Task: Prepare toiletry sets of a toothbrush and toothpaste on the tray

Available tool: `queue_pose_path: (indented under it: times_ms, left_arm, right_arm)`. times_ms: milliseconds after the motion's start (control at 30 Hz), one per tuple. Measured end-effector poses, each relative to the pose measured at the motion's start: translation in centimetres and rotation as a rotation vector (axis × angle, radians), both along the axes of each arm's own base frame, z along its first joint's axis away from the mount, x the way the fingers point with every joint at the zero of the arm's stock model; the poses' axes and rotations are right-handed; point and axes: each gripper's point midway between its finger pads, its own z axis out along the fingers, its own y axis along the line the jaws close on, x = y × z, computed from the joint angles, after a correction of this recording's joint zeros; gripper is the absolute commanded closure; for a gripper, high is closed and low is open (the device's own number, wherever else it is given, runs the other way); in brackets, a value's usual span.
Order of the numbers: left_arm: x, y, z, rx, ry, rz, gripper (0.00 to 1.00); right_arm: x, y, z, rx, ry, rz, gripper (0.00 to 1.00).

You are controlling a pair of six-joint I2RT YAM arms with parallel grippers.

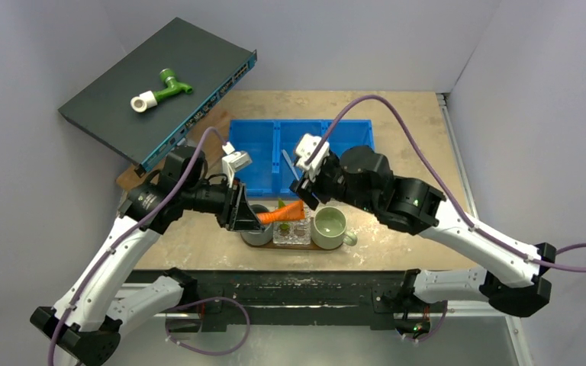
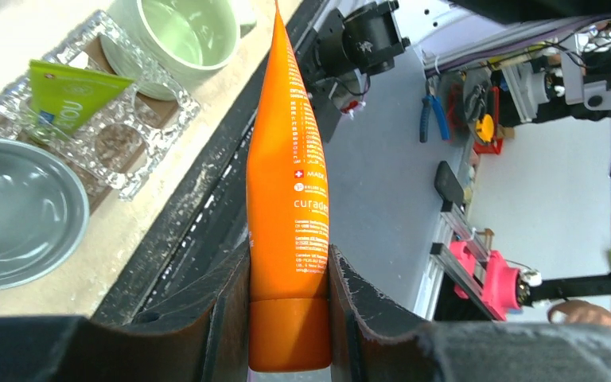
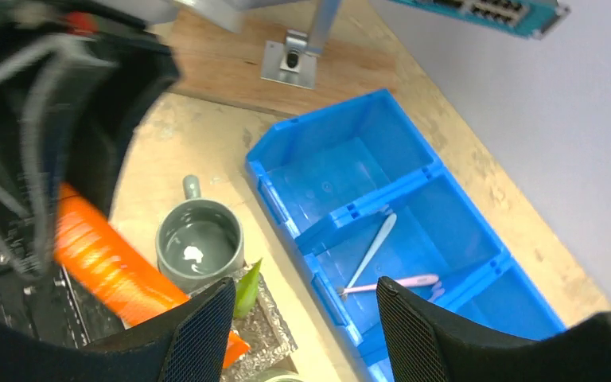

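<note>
Grip on the left: clenched left gripper [image 2: 289, 318] on orange tube [image 2: 286, 183] just above its round cap, between dark, scuffed fingers [image 2: 370, 314]. Held it roughly level over grey mug [image 1: 257, 229] and holder [image 1: 291, 231] in the top view, flat crimped tail pointing toward right gripper [image 3: 302, 318]. Smooth glossy plastic, white print down one face, tapering from cap to thin edge.

On the right: stood part open, black mesh-textured pads [image 3: 422, 326] with nothing between them; tail of orange tube near, off to one side.

Green tube [image 2: 71, 99]: leaned aslant in holder, a clear faceted-glass block with round wells, set between grey mug and green mug [image 2: 183, 32], both round and glazed. Tray [image 1: 305, 246]: showed only as a thin dark-brown rim under those three.

Bin [image 3: 342, 175], moulded blue plastic: held in its middle compartment blue brush [image 3: 372, 248], slim and pale, on a slant, and pink brush [image 3: 402, 281] crosswise by its lower end.

Table [image 1: 198, 244]: pale, worn plywood.
</note>
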Motion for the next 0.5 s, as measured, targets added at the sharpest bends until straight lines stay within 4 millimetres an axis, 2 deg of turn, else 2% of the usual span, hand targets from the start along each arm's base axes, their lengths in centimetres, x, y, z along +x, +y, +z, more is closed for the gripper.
queue_pose_path:
  times_ms: [100, 200, 367, 500]
  left_arm:
    - [0.4, 0.2, 0.4, -0.002, -0.047, 0.031, 1.00]
    - [0.9, 0.4, 0.5, 0.003, -0.069, 0.060, 1.00]
    - [2.0, 0.7, 0.8, 0.004, -0.098, 0.122, 1.00]
    - [2.3, 0.9, 1.6, -0.028, -0.131, 0.164, 1.00]
  right_arm:
    - [2.4, -1.2, -0.3, 0.048, 0.072, -0.084, 0.31]
    - [3.6, -1.8, -0.1, 0.128, 0.137, -0.118, 0.30]
    - [4.6, -2.6, -0.6, 0.263, 0.261, -0.124, 0.31]
    - [4.7, -2.6, -1.3, 0.370, 0.380, -0.086, 0.31]
